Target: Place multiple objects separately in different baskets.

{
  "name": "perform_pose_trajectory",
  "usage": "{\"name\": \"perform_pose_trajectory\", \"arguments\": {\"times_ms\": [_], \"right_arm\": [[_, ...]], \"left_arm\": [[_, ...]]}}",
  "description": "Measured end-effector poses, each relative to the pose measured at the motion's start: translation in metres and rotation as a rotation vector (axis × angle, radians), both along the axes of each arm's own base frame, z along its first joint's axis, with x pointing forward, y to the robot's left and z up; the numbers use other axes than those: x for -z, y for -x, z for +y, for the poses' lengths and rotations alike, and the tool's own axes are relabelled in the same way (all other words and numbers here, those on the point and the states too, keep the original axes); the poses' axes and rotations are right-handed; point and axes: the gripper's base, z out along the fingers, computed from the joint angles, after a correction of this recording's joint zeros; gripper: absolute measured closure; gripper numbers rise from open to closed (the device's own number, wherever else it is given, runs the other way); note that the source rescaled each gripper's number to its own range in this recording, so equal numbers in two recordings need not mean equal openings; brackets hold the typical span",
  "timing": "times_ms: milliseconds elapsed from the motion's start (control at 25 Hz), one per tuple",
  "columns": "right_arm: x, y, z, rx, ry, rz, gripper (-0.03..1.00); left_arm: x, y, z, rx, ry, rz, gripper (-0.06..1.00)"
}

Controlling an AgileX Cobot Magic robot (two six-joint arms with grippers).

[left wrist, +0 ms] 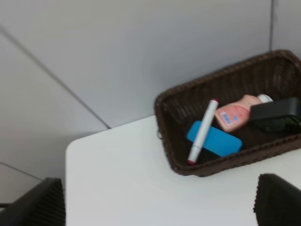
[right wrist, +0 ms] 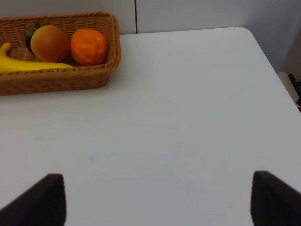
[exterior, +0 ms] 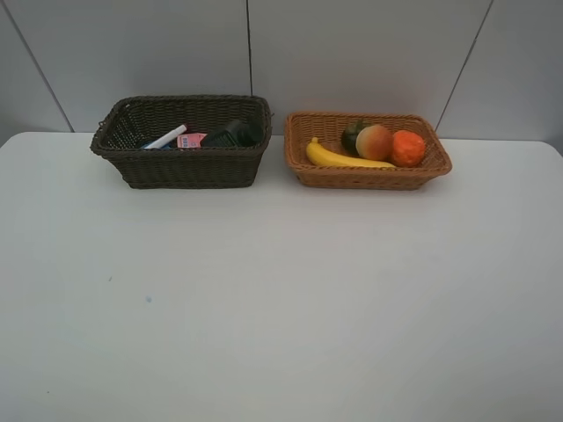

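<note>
1. Ahead of the left gripper (left wrist: 155, 207), spread wide and empty: dark brown basket (left wrist: 225, 162), holding white red-tipped marker (left wrist: 202, 132) lying lengthwise across a blue block (left wrist: 218, 141), one red tip toward the near wall, plus pink bottle (left wrist: 233, 114).
2. Beyond the right gripper (right wrist: 157, 200), likewise wide and empty: orange-tan basket (right wrist: 61, 80), banana (right wrist: 33, 66) lengthwise along the near wall, peach (right wrist: 49, 43) and orange (right wrist: 89, 46) behind.

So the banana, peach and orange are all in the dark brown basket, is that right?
Not quite. The banana, peach and orange lie together in the orange-tan basket, not the dark brown basket, as the exterior high view shows.
</note>
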Motion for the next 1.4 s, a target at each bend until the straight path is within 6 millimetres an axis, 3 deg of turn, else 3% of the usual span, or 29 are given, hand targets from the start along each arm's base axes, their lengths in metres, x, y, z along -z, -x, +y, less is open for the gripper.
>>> {"name": "perform_pose_trajectory", "arguments": {"times_ms": [120,240,400,520,680,800,1040,1400], "right_arm": [[0.000,0.000,0.000,0.000,0.000,0.000,-0.03],[0.000,0.000,0.000,0.000,0.000,0.000,-0.03],[0.000,0.000,0.000,0.000,0.000,0.000,-0.03],[0.000,0.000,0.000,0.001,0.001,0.000,-0.03],[0.000,0.000,0.000,0.001,0.001,0.000,-0.03],[0.000,0.000,0.000,0.001,0.001,0.000,-0.03],[0.000,0.000,0.000,0.001,0.001,0.000,-0.03],[0.000,0.000,0.000,0.001,0.001,0.000,-0.03]], "left_arm": [[0.003,0.043,0.027,-0.023,0.048,-0.054,-0.06],[0.019,0.081,0.051,-0.047,0.100,-0.087,-0.06],[0.056,0.128,0.078,-0.129,0.166,-0.101,-0.06],[0.084,0.158,0.086,-0.214,0.207,-0.103,-0.06],[0.115,0.192,0.081,-0.271,0.237,-0.125,-0.06],[0.138,0.205,0.073,-0.280,0.279,-0.124,-0.06],[0.196,0.208,0.065,-0.254,0.328,-0.085,-0.06],[0.229,0.187,0.061,-0.233,0.349,-0.034,-0.06]]}}
